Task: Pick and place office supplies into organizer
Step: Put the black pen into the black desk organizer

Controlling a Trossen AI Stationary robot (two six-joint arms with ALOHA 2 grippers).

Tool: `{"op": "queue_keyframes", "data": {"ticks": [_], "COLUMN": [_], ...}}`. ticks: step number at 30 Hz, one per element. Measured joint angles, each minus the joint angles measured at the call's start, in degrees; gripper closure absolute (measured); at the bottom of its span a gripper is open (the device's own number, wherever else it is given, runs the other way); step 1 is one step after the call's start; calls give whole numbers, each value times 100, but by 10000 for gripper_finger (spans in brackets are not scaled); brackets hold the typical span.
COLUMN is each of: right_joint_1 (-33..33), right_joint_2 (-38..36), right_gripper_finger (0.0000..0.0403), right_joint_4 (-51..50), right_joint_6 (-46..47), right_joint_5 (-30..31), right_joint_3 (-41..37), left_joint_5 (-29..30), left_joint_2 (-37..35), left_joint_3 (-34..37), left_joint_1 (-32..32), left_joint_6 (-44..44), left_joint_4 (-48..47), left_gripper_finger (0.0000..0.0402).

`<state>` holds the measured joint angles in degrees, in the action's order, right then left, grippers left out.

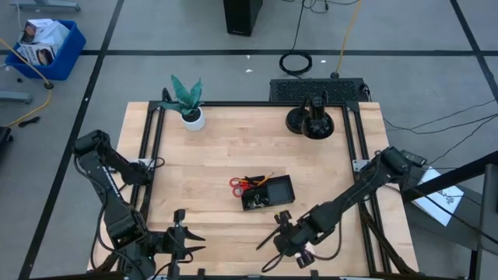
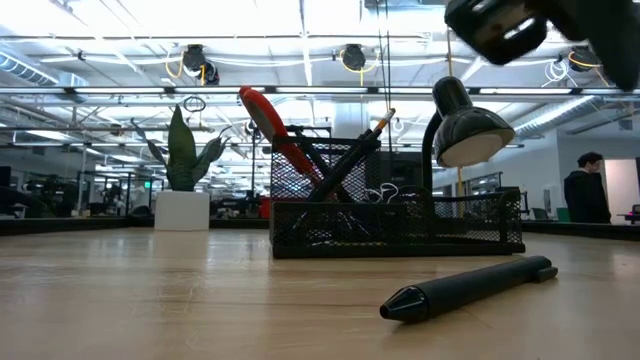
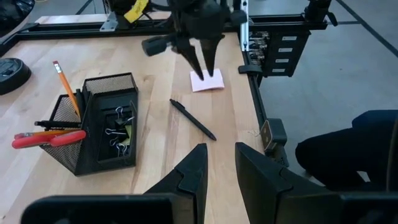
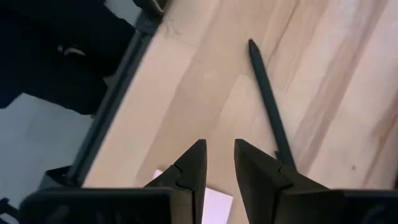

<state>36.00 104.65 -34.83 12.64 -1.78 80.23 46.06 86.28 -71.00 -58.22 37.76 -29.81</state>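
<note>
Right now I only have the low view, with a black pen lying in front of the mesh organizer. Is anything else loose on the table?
Observer: Yes, a pink sticky-note pad lies flat beyond the black pen, on the side away from the organizer.
Operator: Which gripper is nearer it?
Observer: The right gripper hangs just above the pad, fingers slightly apart and empty.
Operator: And the left?
Observer: The left gripper waits near the table's front edge, empty, pointing toward the pen.
</note>
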Motion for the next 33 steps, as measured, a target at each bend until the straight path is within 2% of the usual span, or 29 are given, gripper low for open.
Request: {"op": "queue_keyframes", "data": {"ticks": [8, 13, 20, 26, 33], "right_joint_1": [16, 113, 267, 386, 474], "right_joint_2": [-29, -31, -33, -33, -33], "right_gripper_finger": [330, 330, 330, 330, 330], "right_joint_4": [-301, -936, -1859, -1873, -1955], "right_joint_6": [274, 725, 1312, 1413, 1952], "right_joint_5": [331, 331, 336, 331, 316], "right_joint_3": [0, 2, 0, -158, -516], "left_joint_5": [-5, -59, -590, -896, -1352], "left_joint_2": [0, 0, 316, 657, 861], "left_joint_3": [0, 0, 0, 0, 0], "left_joint_1": [35, 139, 381, 577, 787], "left_joint_6": [267, 331, -465, -763, -880], "left_joint_4": [4, 175, 1086, 1455, 1788], "left_gripper_finger": [314, 314, 314, 314, 314]}}
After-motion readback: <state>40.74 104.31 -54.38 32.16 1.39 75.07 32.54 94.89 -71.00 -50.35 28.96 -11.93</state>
